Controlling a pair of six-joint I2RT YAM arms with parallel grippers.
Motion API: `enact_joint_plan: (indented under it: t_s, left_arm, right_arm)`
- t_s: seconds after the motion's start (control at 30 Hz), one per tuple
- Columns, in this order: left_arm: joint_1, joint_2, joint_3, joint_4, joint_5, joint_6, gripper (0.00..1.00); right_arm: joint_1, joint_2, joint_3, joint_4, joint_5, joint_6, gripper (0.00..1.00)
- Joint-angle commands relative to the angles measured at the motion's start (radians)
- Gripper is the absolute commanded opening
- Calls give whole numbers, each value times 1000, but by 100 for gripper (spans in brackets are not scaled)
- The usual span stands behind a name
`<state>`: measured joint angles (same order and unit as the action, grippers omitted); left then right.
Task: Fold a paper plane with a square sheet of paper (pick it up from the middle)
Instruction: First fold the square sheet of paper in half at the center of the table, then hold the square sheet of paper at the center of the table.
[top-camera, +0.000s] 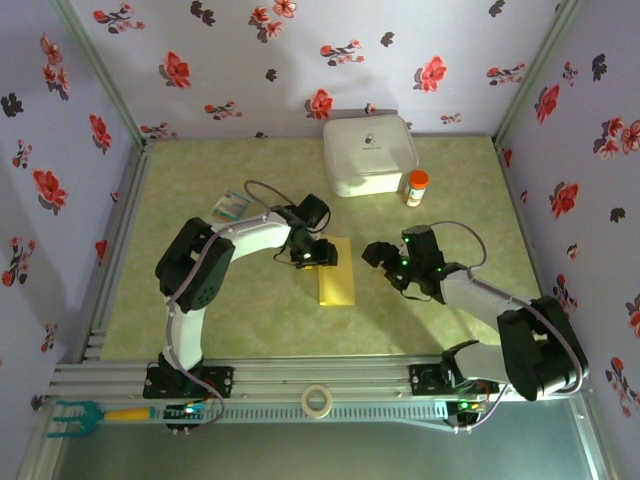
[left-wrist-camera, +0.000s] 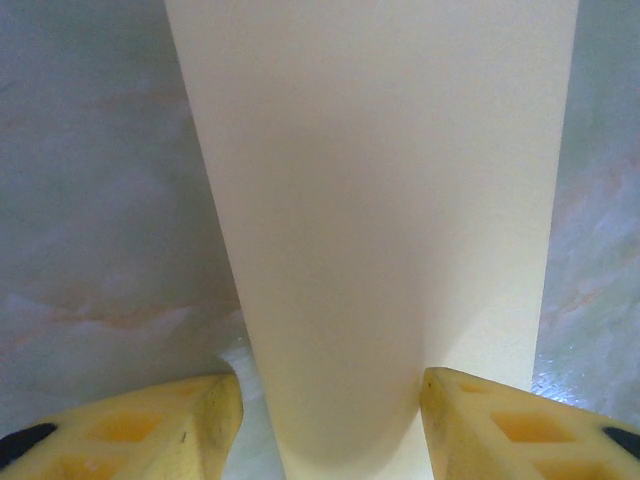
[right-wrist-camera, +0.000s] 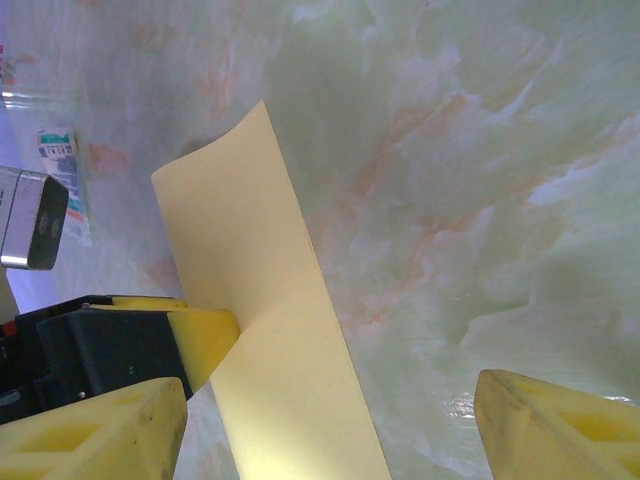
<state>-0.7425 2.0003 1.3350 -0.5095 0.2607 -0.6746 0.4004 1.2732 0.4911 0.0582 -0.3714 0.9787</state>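
I see smooth, matt yellow paper (left-wrist-camera: 380, 200), a glossy marbled worktop (right-wrist-camera: 480, 150), and matt yellow plastic fingers (left-wrist-camera: 500, 430) on my left gripper (left-wrist-camera: 330, 420).

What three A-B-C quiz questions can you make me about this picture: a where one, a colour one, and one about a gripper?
1. Where is the orange-capped bottle? A beside the white box; B on the wall; C in a gripper.
2. What colour is the paper? A blue; B yellow; C red.
3. How is the right gripper? A shut on paper; B holding the bottle; C open, empty.
Answers: A, it stands at the box's right side; B, it is plain yellow; C, its fingers stand spread, gripping nothing.
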Motion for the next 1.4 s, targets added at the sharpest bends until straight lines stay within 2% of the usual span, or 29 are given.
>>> enact_joint_plan:
  t_s: [0.0, 0.77, 0.97, 1.13, 1.37]
  left_arm:
    - [-1, 101, -43, 5, -103, -9, 53]
    - [-17, 137, -13, -22, -107, -10, 54]
    - [-21, 140, -10, -21, -103, -2, 54]
    - [-21, 143, -7, -23, -104, 2, 54]
    - [-21, 146, -3, -21, -103, 3, 54]
  right_arm:
    - [8, 15, 30, -2, -11, -14, 77]
    - [26, 55, 49, 1, -26, -24, 76]
    - [40, 84, 68, 13, -57, -34, 54]
    - [58, 126, 89, 13, -69, -42, 42]
    - [94, 247, 163, 31, -112, -56, 7]
